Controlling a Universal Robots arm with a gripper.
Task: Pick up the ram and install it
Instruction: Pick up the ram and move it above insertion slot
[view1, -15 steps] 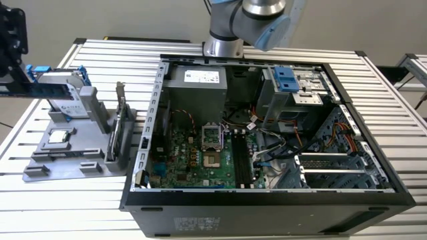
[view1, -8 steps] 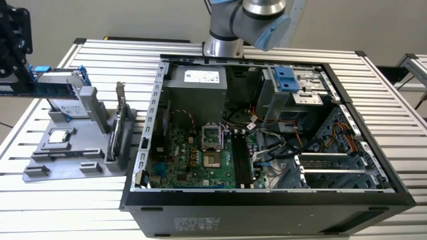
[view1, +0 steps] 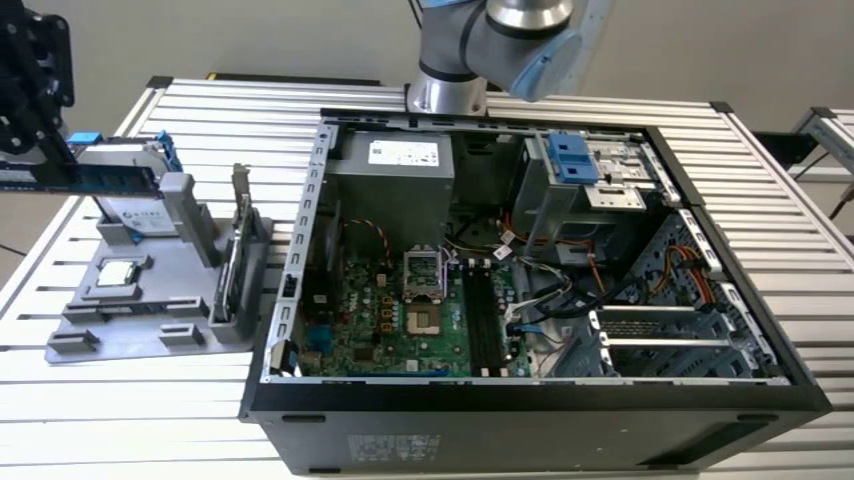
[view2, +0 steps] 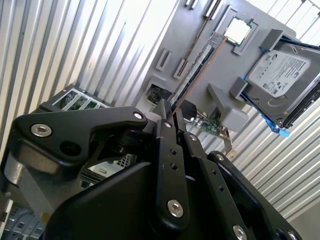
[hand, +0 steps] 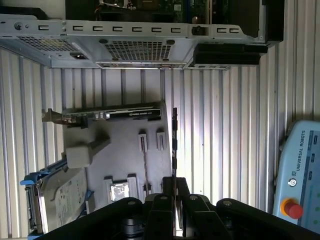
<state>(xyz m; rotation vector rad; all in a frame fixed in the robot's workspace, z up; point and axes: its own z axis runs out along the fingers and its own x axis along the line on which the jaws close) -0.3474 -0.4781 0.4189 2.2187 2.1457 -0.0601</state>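
The ram (view1: 100, 178) is a long blue-green stick held level in the air above the grey holder tray (view1: 134, 300), at the exterior view's left. My black gripper (view1: 34, 155) is shut on it near its middle. In both wrist views the ram (view2: 197, 70) (hand: 174, 140) shows edge-on, running out from between the fingers (view2: 167, 165) (hand: 161, 202) of the gripper (view2: 170, 110) (hand: 173, 181), with the tray below it. The open computer case (view1: 300, 200) lies at the exterior view's middle and right; its motherboard (view1: 360, 320) has dark memory slots (view1: 483, 320).
On the tray stand a silver hard drive with blue rails (view1: 134, 210), an upright expansion card (view1: 234, 265) and a small square chip (view1: 120, 270). The arm's base (view1: 447, 95) rises behind the case. A pendant with a red button (hand: 300, 180) lies on the slatted table (view1: 134, 420).
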